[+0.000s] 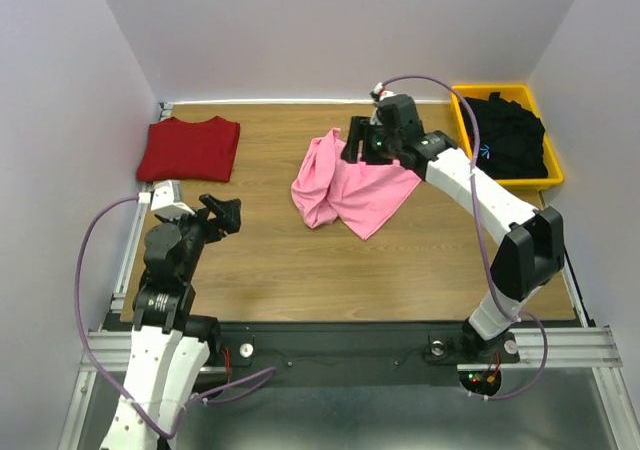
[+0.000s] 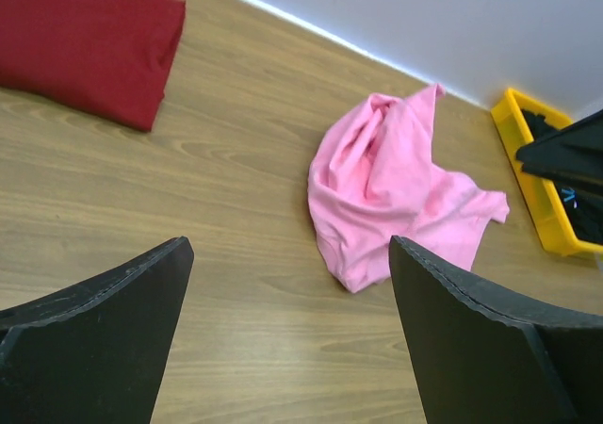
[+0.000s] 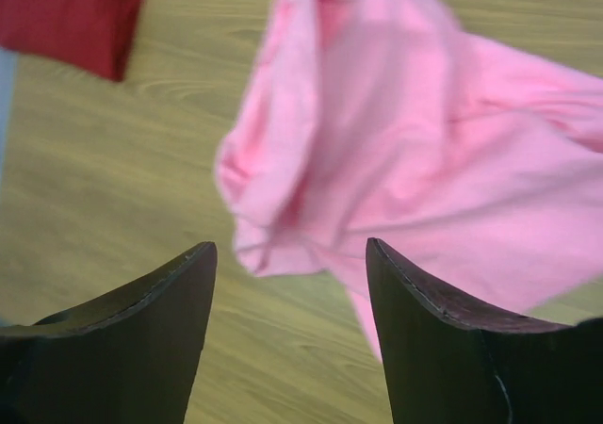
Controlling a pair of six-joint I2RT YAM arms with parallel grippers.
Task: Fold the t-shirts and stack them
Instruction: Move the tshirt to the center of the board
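Note:
A light pink t-shirt (image 1: 345, 190) lies crumpled on the middle of the table; it also shows in the left wrist view (image 2: 391, 188) and the right wrist view (image 3: 415, 151). A dark red t-shirt (image 1: 190, 148) lies folded at the far left, seen too in the left wrist view (image 2: 80, 38). A black t-shirt (image 1: 510, 135) with a small blue mark sits in the yellow bin (image 1: 555, 175). My right gripper (image 1: 362, 142) is open and empty, above the pink shirt's far edge. My left gripper (image 1: 225, 212) is open and empty over bare wood at the left.
The yellow bin stands at the far right corner by the wall. White walls close the table on the left, back and right. A metal rail (image 1: 130, 260) runs along the left edge.

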